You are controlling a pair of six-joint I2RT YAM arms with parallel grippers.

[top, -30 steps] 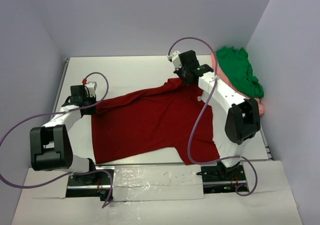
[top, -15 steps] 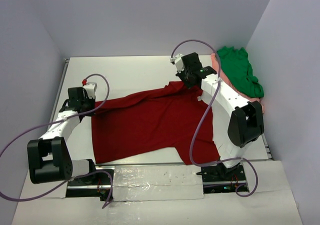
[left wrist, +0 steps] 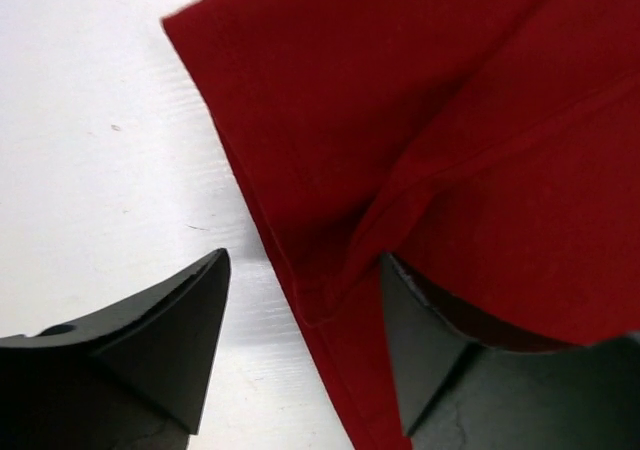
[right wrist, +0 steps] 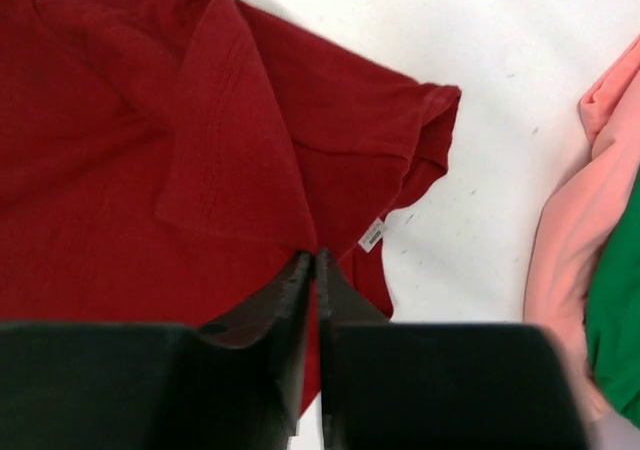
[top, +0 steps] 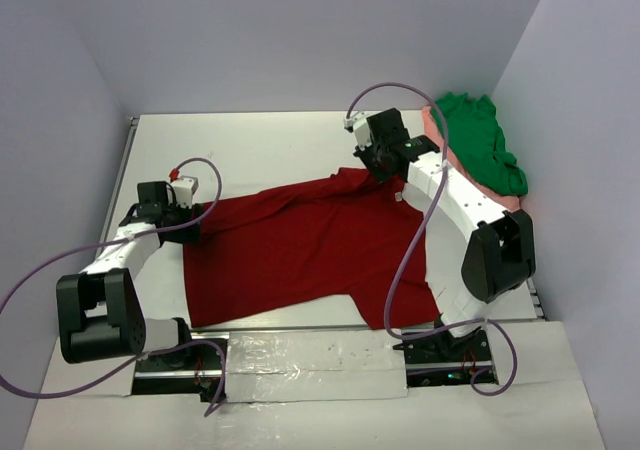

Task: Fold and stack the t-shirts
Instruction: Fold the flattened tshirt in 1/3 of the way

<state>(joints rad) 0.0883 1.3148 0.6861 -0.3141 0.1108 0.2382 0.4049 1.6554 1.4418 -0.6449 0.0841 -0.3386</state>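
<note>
Top view: dark red t-shirt [top: 300,250] lies spread on the bench [top: 250,140] between the arms. Green t-shirt [top: 480,140] is heaped on salmon pink t-shirt [top: 520,206], far right. No container anywhere.

Left wrist: left fingers [left wrist: 150,350] apart, bottom hem between them, unclamped.

Right wrist: right fingers [right wrist: 270,320] together, seemingly nipping a cloth ridge near the neck label [right wrist: 372,235].

Risk: a one-sided pull would drag and bunch the shirt.

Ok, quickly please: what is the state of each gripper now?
Left gripper: open, its jaws either side of the edge of the dark red t-shirt, holding nothing.
Right gripper: closed, pinching a fold of the dark red t-shirt.
</note>
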